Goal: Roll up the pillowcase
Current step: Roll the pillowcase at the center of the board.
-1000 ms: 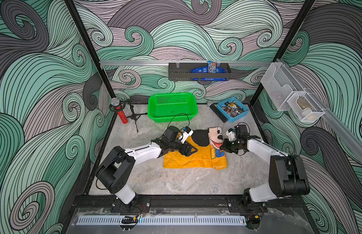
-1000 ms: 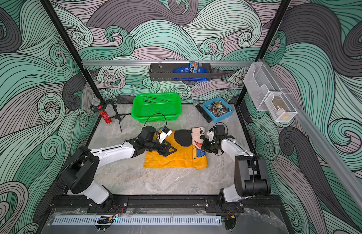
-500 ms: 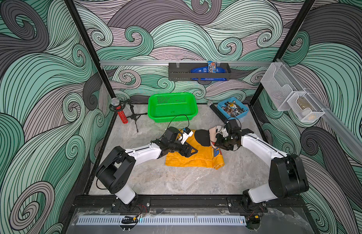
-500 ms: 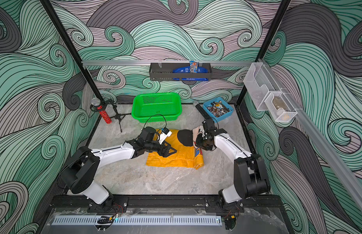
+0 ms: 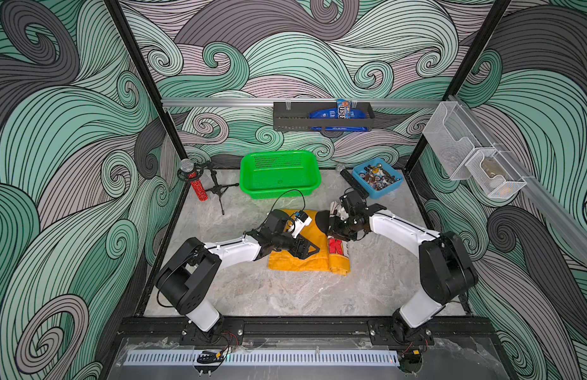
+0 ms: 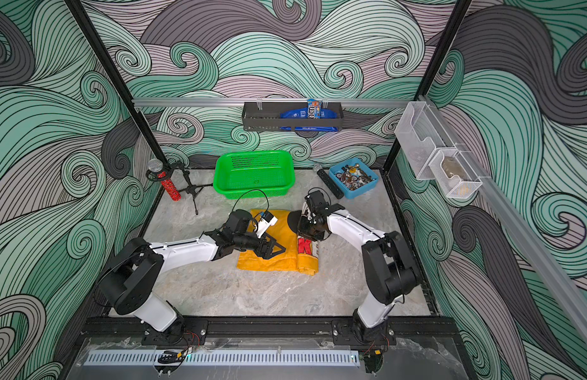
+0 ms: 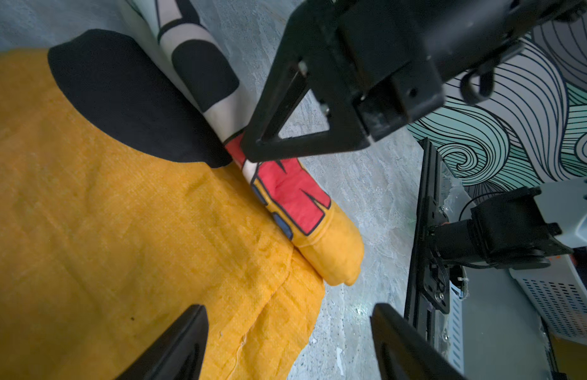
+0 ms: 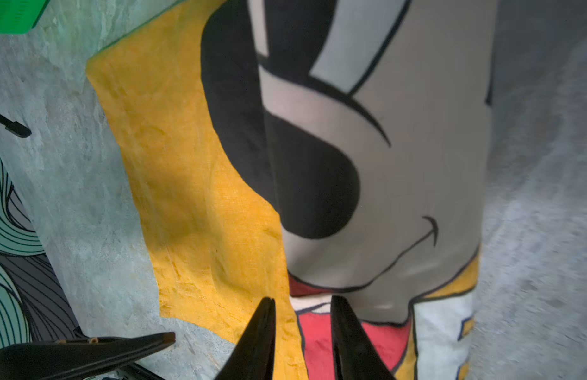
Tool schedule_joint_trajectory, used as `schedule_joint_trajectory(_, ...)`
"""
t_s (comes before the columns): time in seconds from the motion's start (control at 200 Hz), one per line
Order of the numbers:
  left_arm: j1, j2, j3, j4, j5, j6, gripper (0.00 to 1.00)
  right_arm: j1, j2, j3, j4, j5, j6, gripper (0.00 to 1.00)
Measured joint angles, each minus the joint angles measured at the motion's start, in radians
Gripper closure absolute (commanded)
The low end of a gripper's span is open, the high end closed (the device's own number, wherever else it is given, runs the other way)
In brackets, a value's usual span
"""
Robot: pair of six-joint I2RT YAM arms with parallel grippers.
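- Mostly flat, pillowcase (image 5: 295, 265) lies mid-tabletop (image 5: 285, 296), right edge rolled into a tube.
- Left claw (image 7: 287, 307) wide, hovering over the yellow flat part, holding nothing.
- Right claw (image 8: 302, 299) narrowly parted, tips at the roll; grip can't be told.

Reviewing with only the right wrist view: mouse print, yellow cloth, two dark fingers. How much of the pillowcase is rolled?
Observer: From above, the pillowcase is rolled only along the edge where the right gripper sits; the rest lies flat.
Operator: That dark wedge in my corner?
Observer: One finger of the left gripper, its fingers wide apart over the flat part, holding nothing.
Operator: Anything beyond the right gripper?
Observer: A blue tray of small bits, apart from the cloth.
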Motion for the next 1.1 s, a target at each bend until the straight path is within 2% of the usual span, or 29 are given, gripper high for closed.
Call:
schedule_joint_trajectory(0.135,-0.001,0.0,-0.016,0.022,0.01,-0.019,0.19,0.02,0.074,0.031,0.04,-0.022,-0.002,0.69)
schedule_joint_trajectory(0.265,-0.018,-0.002,-0.028,0.045,0.012,-0.039,0.19,0.014,0.073,0.055,0.055,-0.039,-0.018,0.69)
schedule_joint_trajectory(0.52,-0.155,0.025,0.025,0.092,0.005,-0.056,0.2,-0.098,-0.002,0.098,0.07,-0.066,-0.082,0.7)
schedule_joint_trajectory(0.74,-0.242,0.148,0.151,0.137,0.005,-0.058,0.22,-0.158,0.119,0.181,0.131,-0.125,-0.139,0.72)
schedule_joint_trajectory(1.101,-0.245,0.28,0.159,0.086,-0.023,0.012,0.23,-0.169,0.347,0.272,0.244,-0.192,-0.173,0.76)
